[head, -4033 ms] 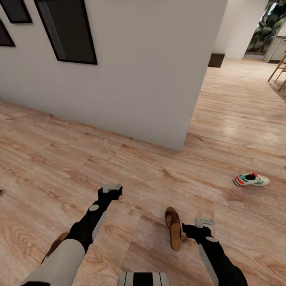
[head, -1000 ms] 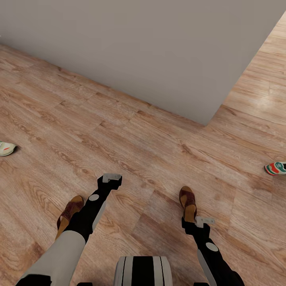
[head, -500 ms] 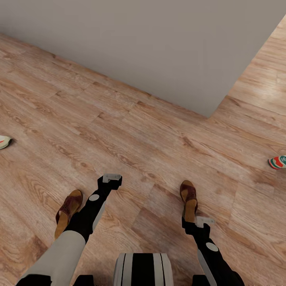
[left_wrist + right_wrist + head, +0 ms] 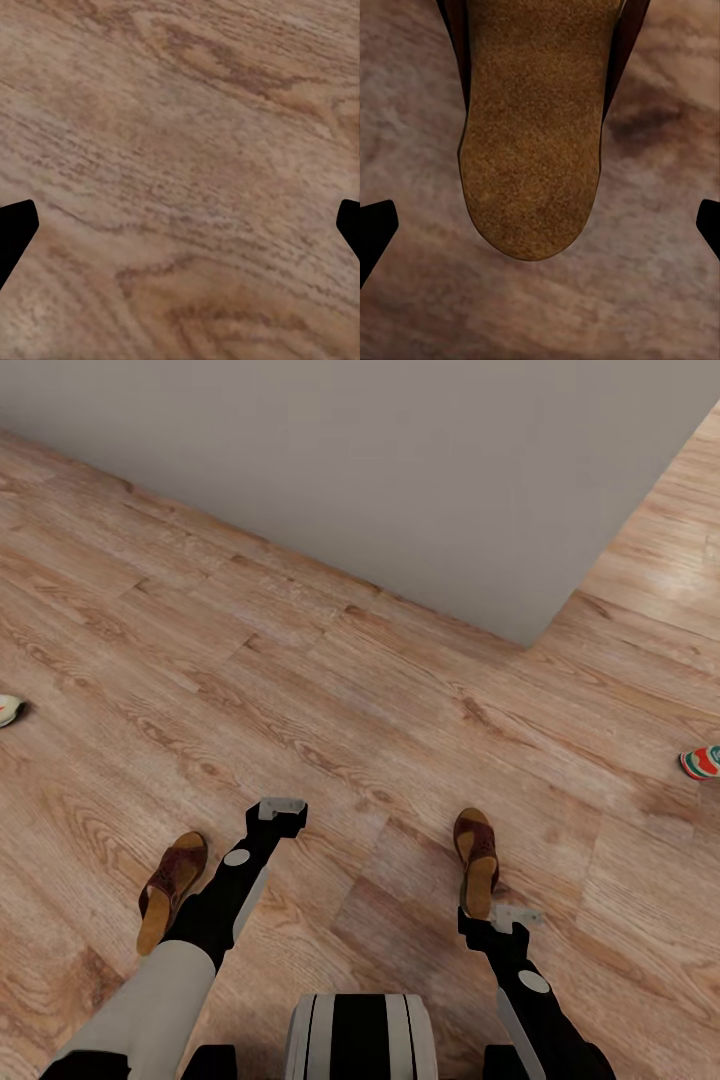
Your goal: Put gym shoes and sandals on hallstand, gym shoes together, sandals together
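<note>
Two brown sandals lie on the corridor floor (image 4: 380,690). One sandal (image 4: 476,860) is just ahead of my right gripper (image 4: 513,913), and its tan heel end (image 4: 536,127) shows large in the right wrist view between the wide-apart fingertips (image 4: 375,232). The other sandal (image 4: 170,885) lies left of my left arm. My left gripper (image 4: 280,807) hangs open over bare planks (image 4: 180,180). One gym shoe (image 4: 702,762) is cut off at the right edge. A second gym shoe (image 4: 8,710) peeks in at the left edge. The hallstand is out of view.
A pale grey wall (image 4: 400,470) runs across the far side and ends at a corner on the right, where the floor continues past it. My base (image 4: 360,1040) shows at the bottom centre.
The camera has tilted down and shifted since four seconds ago, bringing more of the left sandal and the left gym shoe into view. Over the last second the picture slid only slightly; both arms held their pose.
</note>
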Available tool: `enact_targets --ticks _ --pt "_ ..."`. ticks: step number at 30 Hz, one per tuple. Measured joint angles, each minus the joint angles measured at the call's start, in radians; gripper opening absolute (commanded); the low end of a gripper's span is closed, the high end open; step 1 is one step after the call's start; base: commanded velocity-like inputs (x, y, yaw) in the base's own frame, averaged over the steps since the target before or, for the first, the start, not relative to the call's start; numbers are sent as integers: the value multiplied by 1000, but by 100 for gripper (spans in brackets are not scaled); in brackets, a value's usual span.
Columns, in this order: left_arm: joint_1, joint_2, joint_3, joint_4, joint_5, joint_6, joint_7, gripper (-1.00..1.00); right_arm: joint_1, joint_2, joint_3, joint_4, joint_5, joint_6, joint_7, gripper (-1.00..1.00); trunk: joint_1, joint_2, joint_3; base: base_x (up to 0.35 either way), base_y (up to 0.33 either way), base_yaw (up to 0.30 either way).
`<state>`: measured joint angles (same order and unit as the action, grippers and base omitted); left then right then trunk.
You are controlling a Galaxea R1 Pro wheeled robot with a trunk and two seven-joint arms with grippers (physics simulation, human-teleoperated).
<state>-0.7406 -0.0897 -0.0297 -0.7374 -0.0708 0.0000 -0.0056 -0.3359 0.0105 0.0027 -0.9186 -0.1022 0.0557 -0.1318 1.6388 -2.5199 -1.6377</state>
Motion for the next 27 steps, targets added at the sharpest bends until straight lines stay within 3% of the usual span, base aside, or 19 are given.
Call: enact_targets --ticks 10,27 --pt "0 0 0 0 0 0 0 100 0 0 0 0 0 0 0 100 5 -2 -48 0 0 37" --pt "0 -1 0 0 0 -1 0 100 0 0 0 0 0 0 0 100 4 -2 -50 4 0 3"
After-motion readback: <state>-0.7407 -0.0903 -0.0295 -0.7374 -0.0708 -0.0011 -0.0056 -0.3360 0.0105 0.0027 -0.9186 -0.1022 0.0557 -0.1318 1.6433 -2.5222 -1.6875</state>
